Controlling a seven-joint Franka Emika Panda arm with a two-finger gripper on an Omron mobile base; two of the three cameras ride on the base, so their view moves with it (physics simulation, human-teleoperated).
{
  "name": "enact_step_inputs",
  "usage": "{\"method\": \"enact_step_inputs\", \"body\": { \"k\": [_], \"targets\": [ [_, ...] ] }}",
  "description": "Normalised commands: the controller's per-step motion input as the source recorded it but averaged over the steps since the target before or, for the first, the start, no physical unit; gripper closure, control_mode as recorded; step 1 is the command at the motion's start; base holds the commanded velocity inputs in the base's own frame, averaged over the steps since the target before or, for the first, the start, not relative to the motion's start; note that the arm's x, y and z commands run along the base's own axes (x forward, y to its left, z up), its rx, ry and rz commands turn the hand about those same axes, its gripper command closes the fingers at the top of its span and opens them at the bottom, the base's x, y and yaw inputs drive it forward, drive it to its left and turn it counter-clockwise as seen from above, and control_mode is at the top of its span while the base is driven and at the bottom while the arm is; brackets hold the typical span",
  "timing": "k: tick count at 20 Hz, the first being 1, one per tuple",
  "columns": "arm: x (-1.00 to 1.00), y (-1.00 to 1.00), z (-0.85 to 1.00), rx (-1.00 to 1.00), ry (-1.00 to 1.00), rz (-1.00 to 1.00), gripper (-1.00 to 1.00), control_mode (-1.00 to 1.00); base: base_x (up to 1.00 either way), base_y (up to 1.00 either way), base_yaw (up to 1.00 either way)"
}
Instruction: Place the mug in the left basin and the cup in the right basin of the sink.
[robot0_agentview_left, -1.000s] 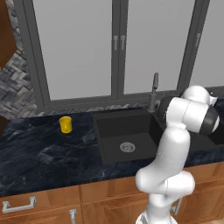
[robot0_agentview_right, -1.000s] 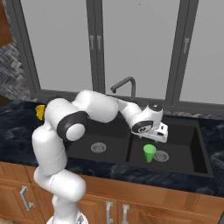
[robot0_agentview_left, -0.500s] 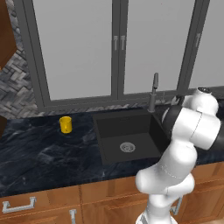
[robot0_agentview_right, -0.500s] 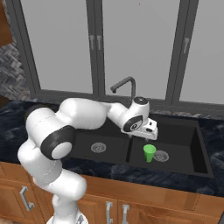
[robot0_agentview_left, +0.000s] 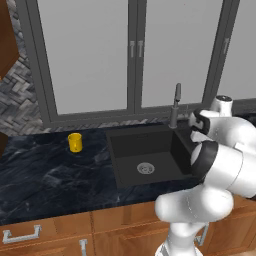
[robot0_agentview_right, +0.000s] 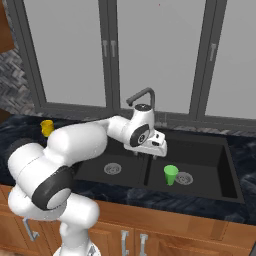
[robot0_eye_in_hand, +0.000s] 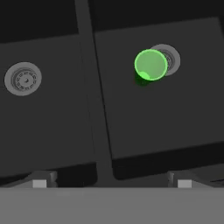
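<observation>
end effector (robot0_agentview_right: 153, 151) risen, shifted left off cup (robot0_agentview_right: 171, 175); jaws wide.

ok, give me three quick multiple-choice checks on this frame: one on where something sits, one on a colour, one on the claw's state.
1. Where is the cup?
A. on the counter
B. upright in the right basin, beside its drain
C. in the left basin

2. What colour is the mug on the counter?
A. yellow
B. red
C. white

3. How is the claw?
A. shut on the cup
B. shut on the mug
C. open, holding nothing

Answers:
1 B, the right base view shows it standing right of the dividing ridge.
2 A, the left base view shows it yellow.
3 C, its fingers stand apart above the sink with the cup clear below.
</observation>
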Motion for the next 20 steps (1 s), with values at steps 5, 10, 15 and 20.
{"method": "enact_step_inputs", "body": {
  "k": [5,10,15,20],
  "targets": [
    [-0.25,0.51,0.20,-0.04,0.00,0.00,-1.00,-1.00,0.00,0.00,0.00],
    [-0.21,0.59,0.15,-0.06,0.00,0.00,-1.00,-1.00,0.00,0.00,0.00],
    [-0.13,0.57,0.11,-0.06,-0.01,0.00,-1.00,-1.00,0.00,0.00,0.00],
    [-0.01,0.51,0.14,-0.03,-0.04,-0.11,-1.00,-1.00,0.00,0.00,0.00]
  ]
}}
